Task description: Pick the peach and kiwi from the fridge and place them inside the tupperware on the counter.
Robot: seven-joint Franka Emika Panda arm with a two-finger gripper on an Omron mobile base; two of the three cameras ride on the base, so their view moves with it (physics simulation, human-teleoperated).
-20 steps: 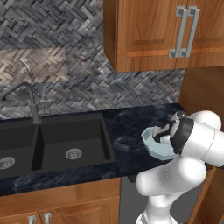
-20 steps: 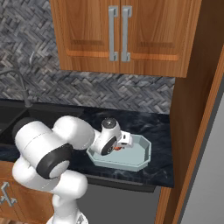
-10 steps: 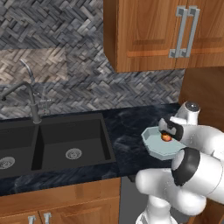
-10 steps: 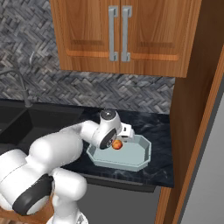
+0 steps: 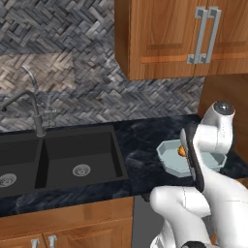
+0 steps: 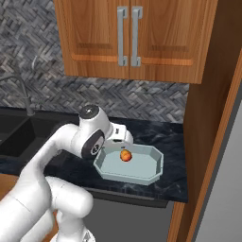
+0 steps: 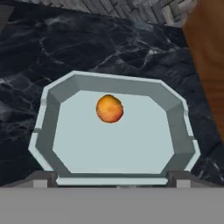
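Note:
The peach lies loose inside the pale blue-grey tupperware, toward its far side. It also shows as an orange ball in the tray in the right base view. A sliver of it peeks out beside the arm over the tray in the left base view. My gripper hangs open above the tray's near rim, its fingertips wide apart with nothing between them. The white hand sits at the tray's left rear. The tray rests on the black marbled counter. The kiwi is out of view.
A black double sink with a tap lies left of the tray. Wooden wall cabinets hang overhead. A wooden panel and the fridge's grey side stand to the right.
The jaws have opened and let go of the peach, which now rests in the tray. The hand has drawn back and up from it, and the arm has swung round.

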